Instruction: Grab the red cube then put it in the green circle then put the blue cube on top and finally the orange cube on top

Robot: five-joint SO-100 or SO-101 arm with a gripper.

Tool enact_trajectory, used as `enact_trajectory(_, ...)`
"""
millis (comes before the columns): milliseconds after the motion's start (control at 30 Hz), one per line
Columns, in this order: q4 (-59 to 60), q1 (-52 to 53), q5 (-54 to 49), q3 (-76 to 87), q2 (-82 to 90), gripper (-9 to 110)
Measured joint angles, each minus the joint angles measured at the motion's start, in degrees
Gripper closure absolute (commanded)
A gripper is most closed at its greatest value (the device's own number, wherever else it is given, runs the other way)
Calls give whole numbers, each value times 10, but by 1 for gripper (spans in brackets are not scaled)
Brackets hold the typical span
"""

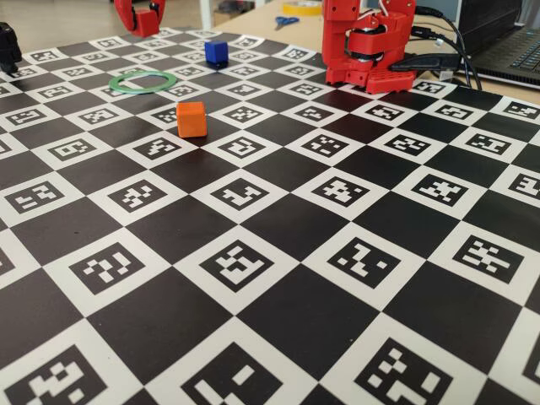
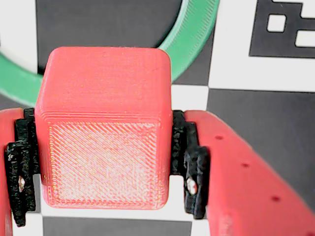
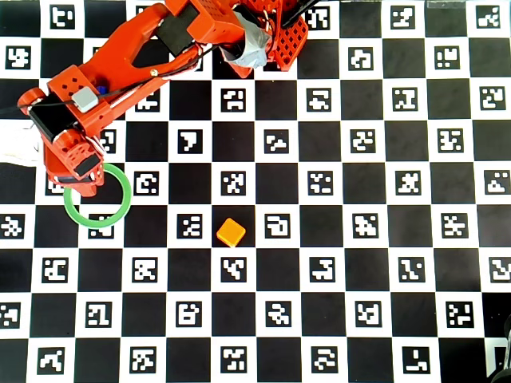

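the gripper (image 2: 106, 167) clamps the red cube (image 2: 106, 142) between both fingers, held above the ring (image 2: 197, 34) for placing inside.

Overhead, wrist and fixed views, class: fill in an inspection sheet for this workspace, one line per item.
Surface: checkerboard marker mat.
Job's things: red cube held above the green circle; blue cube and orange cube on the mat.
Clutter: scissors and tape roll behind the mat.
Pincer: pincer shut on red cube.
Cables: black cables by the arm base.
Surroundings: laptop at right in the fixed view.
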Motion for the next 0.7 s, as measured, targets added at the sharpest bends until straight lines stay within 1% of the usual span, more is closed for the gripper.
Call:
enact_trajectory(467,-127,0,26,110,0,97)
enact_trajectory(700,-170,0,41,146,0,97)
